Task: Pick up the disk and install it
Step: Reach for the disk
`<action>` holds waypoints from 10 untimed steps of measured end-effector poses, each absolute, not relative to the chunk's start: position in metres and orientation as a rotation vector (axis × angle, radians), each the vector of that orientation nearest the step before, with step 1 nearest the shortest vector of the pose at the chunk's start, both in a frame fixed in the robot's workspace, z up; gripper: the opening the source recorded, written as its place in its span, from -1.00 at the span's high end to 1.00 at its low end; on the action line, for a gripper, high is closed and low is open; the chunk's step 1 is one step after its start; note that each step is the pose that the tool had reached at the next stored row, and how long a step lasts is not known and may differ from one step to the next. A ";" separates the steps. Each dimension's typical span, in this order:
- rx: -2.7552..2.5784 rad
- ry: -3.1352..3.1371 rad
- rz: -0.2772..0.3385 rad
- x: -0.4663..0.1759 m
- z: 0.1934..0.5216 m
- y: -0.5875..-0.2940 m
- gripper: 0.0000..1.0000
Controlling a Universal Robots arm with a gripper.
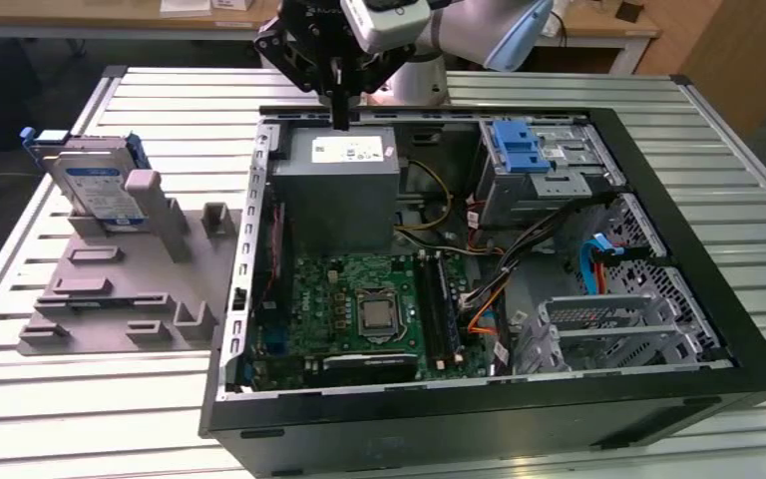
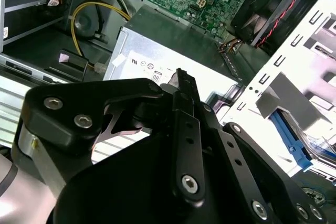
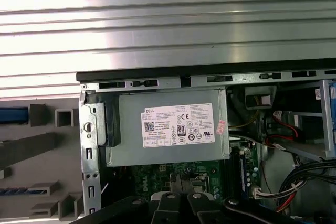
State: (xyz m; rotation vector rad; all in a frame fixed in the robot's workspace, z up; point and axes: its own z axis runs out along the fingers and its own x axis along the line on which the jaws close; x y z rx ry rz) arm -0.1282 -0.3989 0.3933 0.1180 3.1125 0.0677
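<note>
Exterior view, nearest edge first: black PC case (image 1: 490,424) lying open on the slatted metal table (image 1: 91,399). Inside, the green motherboard (image 1: 356,309) sits toward the front, with a grey drive cage (image 1: 616,334) at 3 o'clock from it.

Further back is the grey power supply box (image 1: 336,190) with a white sticker (image 1: 350,150) on top. A bright blue latch piece (image 1: 523,150) is at 3 o'clock from that box, up on the far drive bay.

Outside the case, a grey fixture block (image 1: 117,289) rests on the table at 9 o'clock from the motherboard. At its far end the disk (image 1: 97,185) stands on edge, label toward the camera, blue bracket round it. It is at roughly 9 o'clock from the power supply box, with the case wall between them.

Behind that, the pincer (image 1: 340,122) hangs fingers-down over the far edge of the power supply box, close to the case's back wall. Its fingers look pressed together with nothing between them. The second wrist view agrees: tips closed and bare above the sticker.

From the pincer the disk is at about 8 o'clock, well apart, untouched and outside the case.

The arm (image 1: 477,30) stands at 12 o'clock, behind the case. In the first wrist view, the sticker face of the power supply box lies under the fingers, with the motherboard edge just beside it.
</note>
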 end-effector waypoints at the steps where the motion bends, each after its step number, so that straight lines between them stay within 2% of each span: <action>1: 0.118 3.113 0.068 -0.129 0.393 -0.399 0.79; 10: 0.118 3.112 0.068 -0.131 0.393 -0.399 0.79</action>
